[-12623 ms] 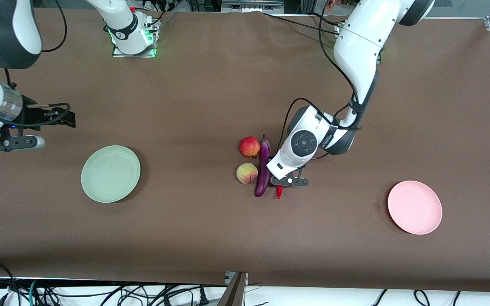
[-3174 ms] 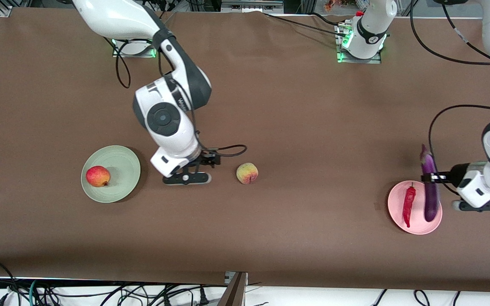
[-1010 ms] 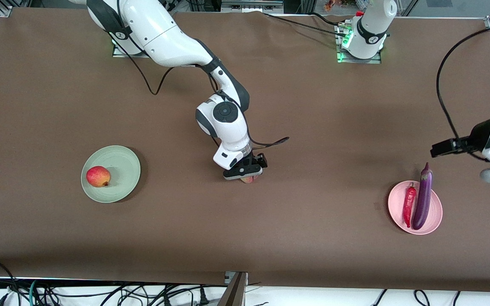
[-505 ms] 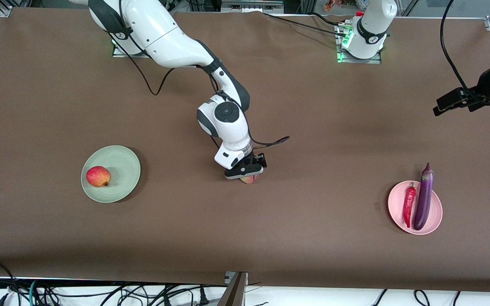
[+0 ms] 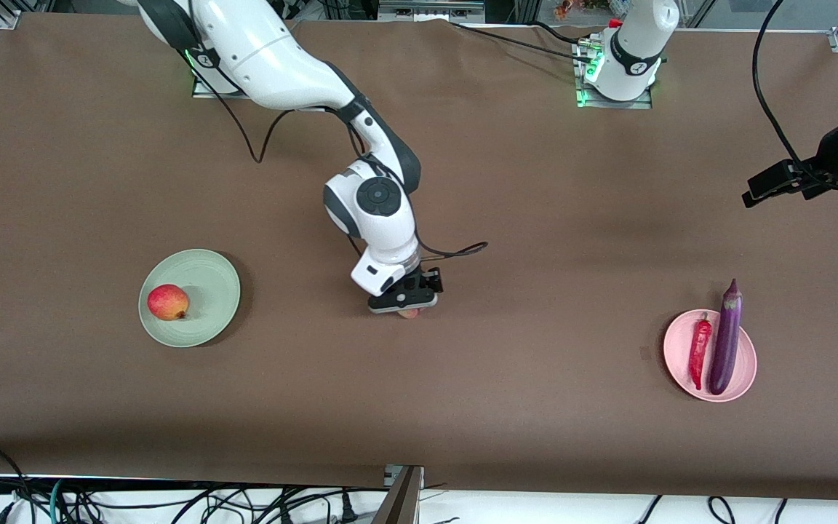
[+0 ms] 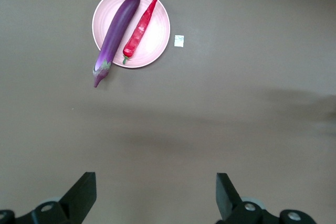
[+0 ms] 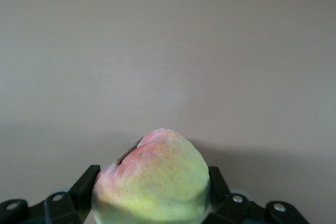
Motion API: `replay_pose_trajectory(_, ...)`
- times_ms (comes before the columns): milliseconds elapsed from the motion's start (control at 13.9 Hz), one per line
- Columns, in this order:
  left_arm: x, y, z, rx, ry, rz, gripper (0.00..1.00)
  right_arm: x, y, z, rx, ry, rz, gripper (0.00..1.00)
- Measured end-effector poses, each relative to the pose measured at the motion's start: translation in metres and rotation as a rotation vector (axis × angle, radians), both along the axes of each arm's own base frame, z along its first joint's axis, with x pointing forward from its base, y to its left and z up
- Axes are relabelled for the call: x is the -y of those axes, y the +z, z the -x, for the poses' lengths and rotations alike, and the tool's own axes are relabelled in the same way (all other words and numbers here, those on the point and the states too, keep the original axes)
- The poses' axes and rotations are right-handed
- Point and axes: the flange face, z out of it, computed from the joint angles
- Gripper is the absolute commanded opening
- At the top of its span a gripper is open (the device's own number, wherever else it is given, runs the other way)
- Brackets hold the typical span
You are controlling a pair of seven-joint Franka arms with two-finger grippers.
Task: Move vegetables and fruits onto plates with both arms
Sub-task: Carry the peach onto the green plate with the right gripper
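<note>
A: What does the right gripper [image 5: 404,304] have?
B: Its two fingers [image 7: 86,188] are clamped on either side of the peach [image 7: 153,179], over the middle of the table [image 5: 419,378]. In the front view only a sliver of the fruit shows under the hand.

A: And the arm's pose?
B: It comes from its base at the top, bends at the elbow, and the wrist points straight down over the peach.

A: What lies outward from that gripper?
B: Toward the right arm's end sits the green plate [image 5: 208,320] with the apple [image 5: 167,302] on it, well apart from the gripper.

A: The left gripper [image 5: 772,185]?
B: Spread wide and empty, its fingers [image 6: 81,198] far apart. It hangs high over the left arm's end of the table, forearm roughly level, waiting.

A: What is near it?
B: The pink plate [image 6: 159,35], nearer the front camera. The eggplant [image 6: 115,35] and chili [image 6: 140,29] lie on it side by side, the eggplant's stem end overhanging the rim.
</note>
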Motion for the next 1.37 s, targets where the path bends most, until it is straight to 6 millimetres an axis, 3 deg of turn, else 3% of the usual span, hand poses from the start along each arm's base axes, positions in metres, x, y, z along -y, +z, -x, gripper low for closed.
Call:
replay_pose_trajectory(216, -0.001, 0.0, 0.0, 0.0, 0.0, -0.003, 1.0, 0.05, 0.045, -0.024, -0.063, 0.023, 0.053, 0.6)
replay_pose_trajectory(505, -0.005, 0.0, 0.0, 0.001, 0.009, -0.003, 1.0, 0.136, 0.067, -0.054, -0.15, 0.097, 0.079, 0.6)
replay_pose_trajectory(793, -0.007, 0.0, 0.0, 0.001, 0.012, -0.004, 1.0, 0.261, 0.069, -0.083, -0.25, 0.205, 0.122, 0.6)
replay_pose_trajectory(1010, -0.011, 0.0, 0.0, 0.002, 0.018, -0.004, 1.0, 0.346, 0.058, -0.095, -0.299, 0.239, 0.122, 0.6)
replay_pose_trajectory(1226, -0.011, 0.0, 0.0, 0.002, 0.018, -0.004, 1.0, 0.399, 0.034, -0.09, -0.353, 0.225, 0.113, 0.6)
replay_pose_trajectory(1370, -0.011, 0.0, 0.0, 0.002, 0.018, -0.004, 1.0, 0.404, 0.022, -0.084, -0.378, 0.219, 0.105, 0.6)
